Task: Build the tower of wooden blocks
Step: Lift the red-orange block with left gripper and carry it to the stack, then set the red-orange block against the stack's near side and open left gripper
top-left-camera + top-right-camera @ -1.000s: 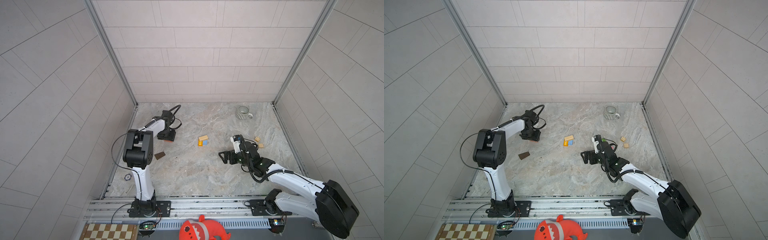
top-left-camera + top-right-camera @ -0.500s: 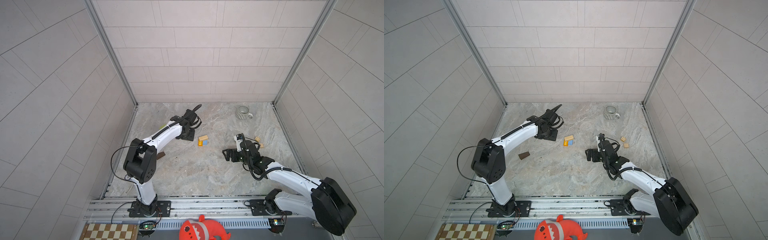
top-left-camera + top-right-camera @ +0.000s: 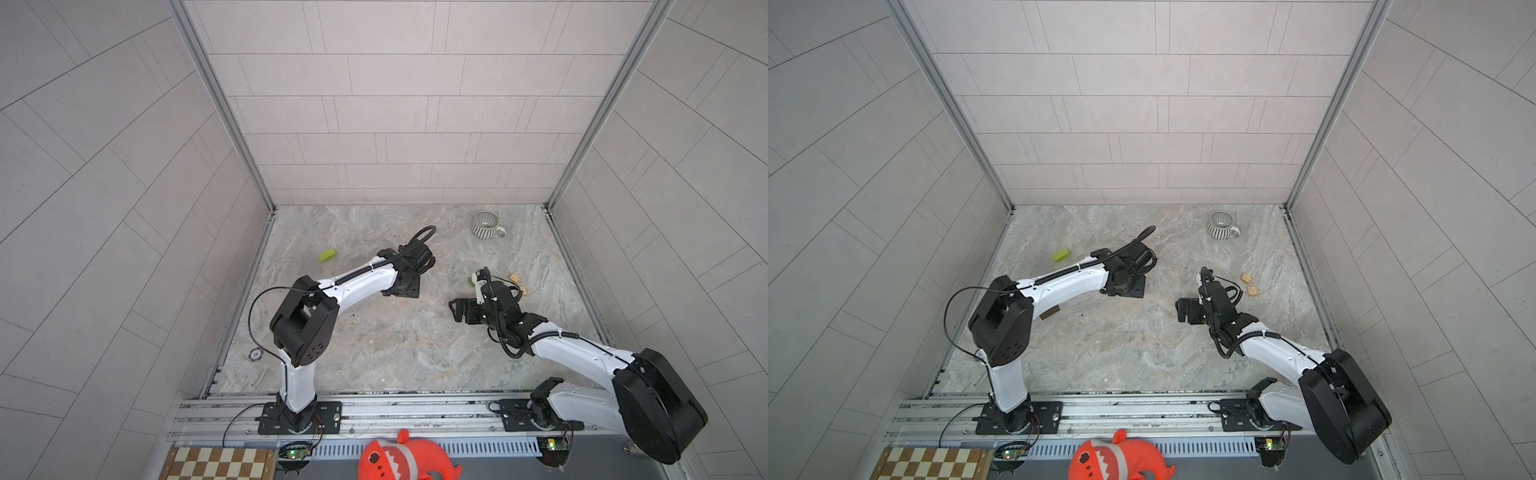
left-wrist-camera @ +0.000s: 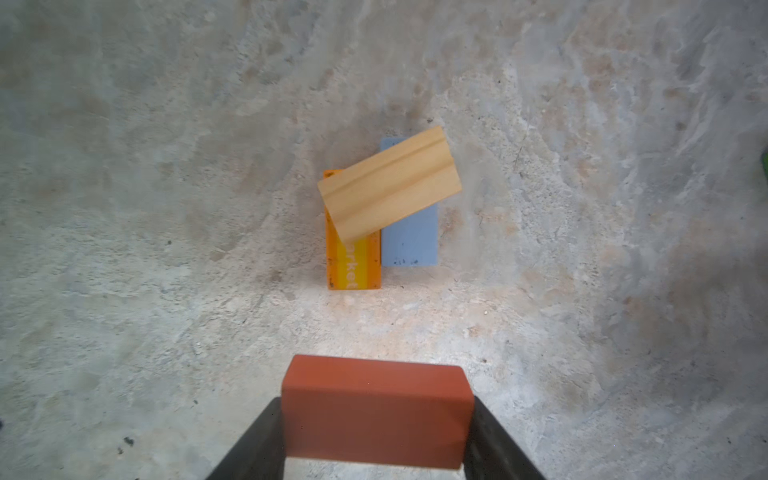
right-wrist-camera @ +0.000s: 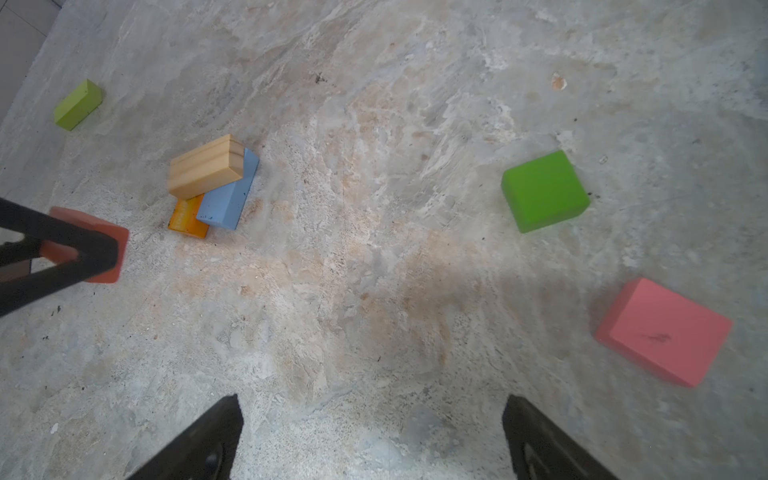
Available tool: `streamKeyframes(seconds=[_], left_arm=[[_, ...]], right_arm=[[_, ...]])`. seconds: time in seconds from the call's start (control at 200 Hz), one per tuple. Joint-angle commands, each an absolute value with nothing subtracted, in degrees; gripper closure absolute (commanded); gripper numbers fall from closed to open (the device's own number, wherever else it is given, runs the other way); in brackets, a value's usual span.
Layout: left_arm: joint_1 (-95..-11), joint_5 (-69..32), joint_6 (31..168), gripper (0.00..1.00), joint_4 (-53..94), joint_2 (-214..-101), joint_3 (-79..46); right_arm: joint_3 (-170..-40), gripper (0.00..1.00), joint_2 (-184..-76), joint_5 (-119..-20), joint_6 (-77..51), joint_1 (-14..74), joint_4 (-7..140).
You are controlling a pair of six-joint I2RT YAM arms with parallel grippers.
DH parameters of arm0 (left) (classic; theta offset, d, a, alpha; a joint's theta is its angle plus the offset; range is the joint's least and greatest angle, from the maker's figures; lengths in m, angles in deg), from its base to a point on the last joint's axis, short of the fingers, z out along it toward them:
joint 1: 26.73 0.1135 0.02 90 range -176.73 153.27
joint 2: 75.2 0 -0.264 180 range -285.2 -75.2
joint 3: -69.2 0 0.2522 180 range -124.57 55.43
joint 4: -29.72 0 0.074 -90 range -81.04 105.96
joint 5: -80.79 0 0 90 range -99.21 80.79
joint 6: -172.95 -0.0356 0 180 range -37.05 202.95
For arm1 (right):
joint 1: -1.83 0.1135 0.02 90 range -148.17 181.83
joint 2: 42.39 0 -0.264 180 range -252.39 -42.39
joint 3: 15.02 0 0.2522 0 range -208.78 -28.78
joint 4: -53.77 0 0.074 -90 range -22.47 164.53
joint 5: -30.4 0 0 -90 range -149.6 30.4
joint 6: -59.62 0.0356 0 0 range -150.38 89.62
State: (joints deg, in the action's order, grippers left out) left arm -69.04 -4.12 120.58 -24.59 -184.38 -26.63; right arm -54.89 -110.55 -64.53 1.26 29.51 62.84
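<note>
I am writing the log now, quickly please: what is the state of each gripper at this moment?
Left gripper: closed on the red-brown block.
Right gripper: open, holding nothing.

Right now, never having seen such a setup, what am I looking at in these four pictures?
Two white robot arms, a left arm and a right arm, stand at the edge of a stone-patterned table. Two pictures look down from overhead; the other two come from a camera on each arm's wrist. The left gripper grips a red-brown block. Near it a tan block lies crookedly across an orange lettered block and a blue block. The right gripper is open and empty. Lying loose: a green block, a pink block, a lime block and a striped mug.
</note>
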Motion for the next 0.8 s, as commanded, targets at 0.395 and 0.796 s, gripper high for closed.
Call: streamKeyframes(seconds=[0.395,0.796], left_arm=[[-68.57,-5.18,121.82,0.55,-22.40,-192.78,-33.21],[-67.61,-4.29,121.02,0.55,-22.89,-193.95,-33.56]], right_arm=[[-54.61,0.00,-111.42,-65.52,2.66,29.32,61.99],[-54.70,0.00,-111.54,-65.57,2.76,29.28,61.85]])
